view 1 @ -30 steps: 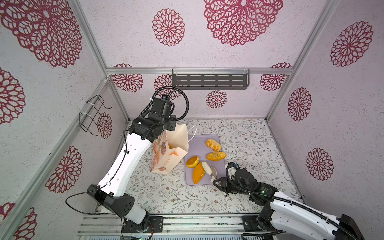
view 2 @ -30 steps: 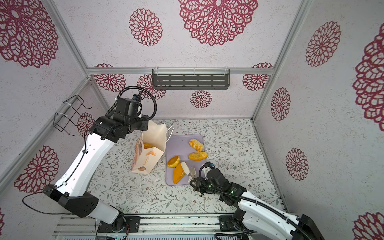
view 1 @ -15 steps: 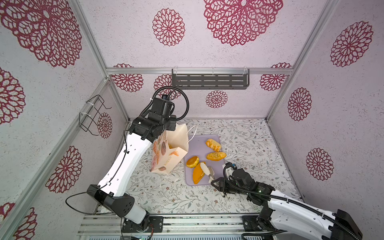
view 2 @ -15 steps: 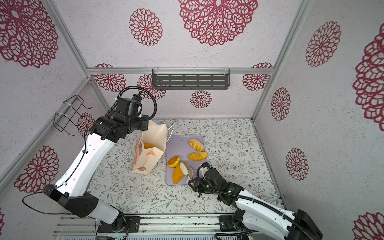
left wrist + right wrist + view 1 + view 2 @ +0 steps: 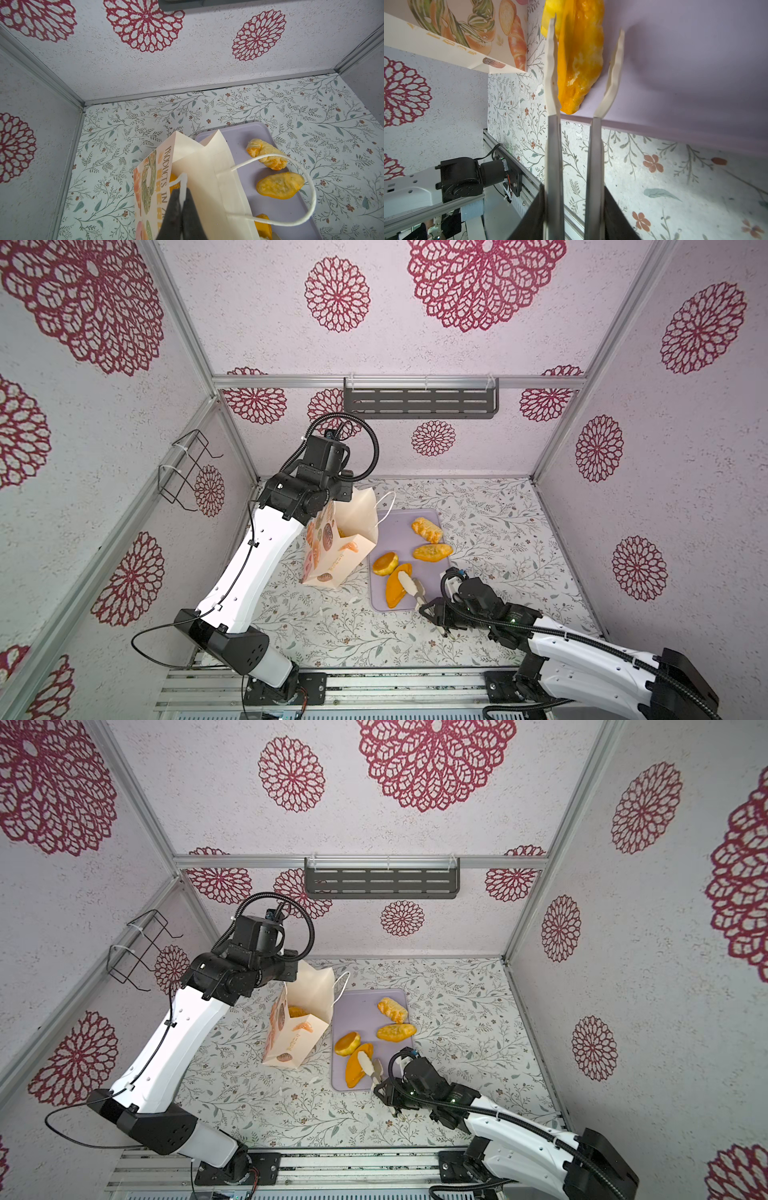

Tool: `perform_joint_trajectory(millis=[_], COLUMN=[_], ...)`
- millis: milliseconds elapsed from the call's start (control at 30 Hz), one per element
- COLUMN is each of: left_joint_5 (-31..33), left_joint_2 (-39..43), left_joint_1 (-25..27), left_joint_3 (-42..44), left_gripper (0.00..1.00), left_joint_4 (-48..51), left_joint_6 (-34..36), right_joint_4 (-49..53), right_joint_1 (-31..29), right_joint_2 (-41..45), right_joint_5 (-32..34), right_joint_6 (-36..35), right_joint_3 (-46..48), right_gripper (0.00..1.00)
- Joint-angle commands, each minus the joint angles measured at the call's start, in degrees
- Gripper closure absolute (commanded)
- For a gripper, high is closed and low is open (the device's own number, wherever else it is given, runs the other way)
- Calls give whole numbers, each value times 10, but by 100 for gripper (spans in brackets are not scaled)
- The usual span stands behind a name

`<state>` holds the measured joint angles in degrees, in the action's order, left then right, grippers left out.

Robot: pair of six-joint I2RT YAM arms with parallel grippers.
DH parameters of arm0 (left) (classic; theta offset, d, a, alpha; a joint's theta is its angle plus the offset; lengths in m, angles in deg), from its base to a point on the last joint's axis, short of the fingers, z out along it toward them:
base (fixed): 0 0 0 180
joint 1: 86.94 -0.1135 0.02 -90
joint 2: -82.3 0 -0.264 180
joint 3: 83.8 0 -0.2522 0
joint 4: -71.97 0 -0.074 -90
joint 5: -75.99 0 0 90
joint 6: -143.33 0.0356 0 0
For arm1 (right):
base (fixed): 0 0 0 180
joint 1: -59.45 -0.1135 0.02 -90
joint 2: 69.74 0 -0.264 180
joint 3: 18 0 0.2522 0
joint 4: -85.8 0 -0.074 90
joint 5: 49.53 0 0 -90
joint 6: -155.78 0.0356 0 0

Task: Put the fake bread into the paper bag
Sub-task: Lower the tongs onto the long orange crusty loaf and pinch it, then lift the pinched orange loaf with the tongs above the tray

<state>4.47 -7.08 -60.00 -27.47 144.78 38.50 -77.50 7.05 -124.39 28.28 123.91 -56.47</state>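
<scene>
The paper bag stands open left of a purple tray, with one bread piece inside. My left gripper is shut on the bag's near cord handle and holds the mouth up. On the tray lie a twisted roll, an oval seeded piece, a round bun and a long orange loaf. My right gripper is open and straddles the long loaf. One finger touches it. The other finger stands just clear.
A grey slotted shelf hangs on the back wall and a wire rack on the left wall. Small white scraps lie on the floral table in front of the bag. Walls close in three sides.
My right gripper has moved a little left and toward the front over the long loaf and its jaws are about as open as before. The left arm and the bag have not moved.
</scene>
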Motion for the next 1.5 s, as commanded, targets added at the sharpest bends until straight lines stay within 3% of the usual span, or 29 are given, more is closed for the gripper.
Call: perform_joint_trajectory(millis=[0,400,800,1133,1267,1467], left_joint_5=[-6,-6,-6,-12,-13,-15], left_joint_2=[-9,-12,-12,-10,-11,-8], left_joint_1=[7,11,14,15,15,15], left_joint_3=[-8,-10,-10,-8,-10,-9], left_gripper=[100,100,100,100,100,100], left_joint_4=[-18,-18,-16,-16,-13,-11], left_joint_6=[-2,-4,-4,-7,-7,-7], right_joint_4=[-38,-49,-13,31,53,74], right_joint_1=[-5,-6,-6,-5,-4,0], right_joint_2=[1,-13,36,54,59,67], right_joint_5=[-5,-11,13,34,54,72], right_joint_6=[2,4,-6,-28,-38,-52], right_joint_3=[-1,2,-6,-32,-44,-65], right_gripper=[62,68,80,84,99,100])
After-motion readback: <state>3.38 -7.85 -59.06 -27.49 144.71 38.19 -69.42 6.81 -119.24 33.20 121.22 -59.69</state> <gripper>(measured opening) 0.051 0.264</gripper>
